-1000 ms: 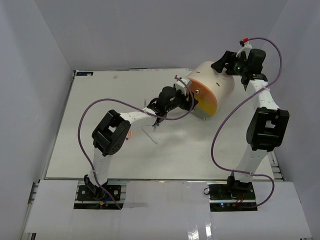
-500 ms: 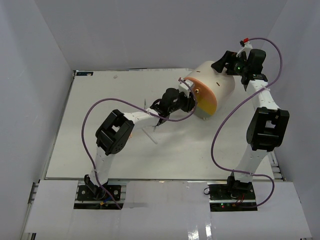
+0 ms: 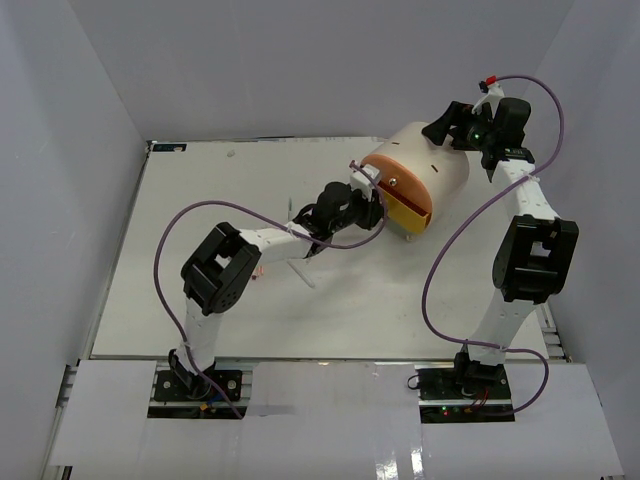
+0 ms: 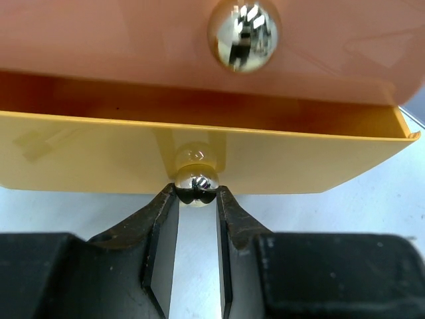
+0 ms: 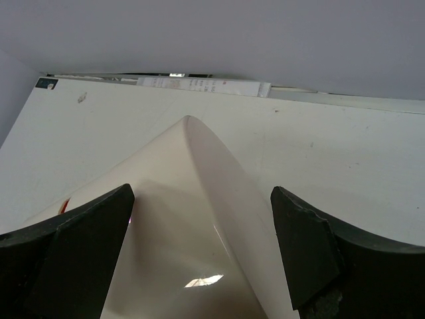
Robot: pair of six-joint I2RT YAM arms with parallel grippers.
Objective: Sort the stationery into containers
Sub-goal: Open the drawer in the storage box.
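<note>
The containers are stacked drawers in the face of a cream cylindrical organiser (image 3: pixel 432 160) lying on its side. My left gripper (image 3: pixel 376 204) is shut on the small silver knob (image 4: pixel 196 184) of the yellow drawer (image 4: pixel 99 156), which stands pulled out a little below the orange-pink drawer (image 4: pixel 133 40). My right gripper (image 3: pixel 447 130) is open over the organiser's rear, its fingers (image 5: pixel 86 229) spread either side of the cream body (image 5: pixel 186 226). Of the stationery, a white pen (image 3: pixel 300 269) lies on the table under the left arm, with an orange piece (image 3: pixel 261 268) beside it.
The white table (image 3: pixel 223 327) is walled by grey panels on three sides. The left arm's purple cable (image 3: pixel 190 215) loops above the table's middle. A white label strip (image 5: pixel 199 85) lies along the table's far edge.
My left gripper has closed on the yellow drawer's knob and drawn back, and the drawer has slid out a little. The right arm has stayed put.
</note>
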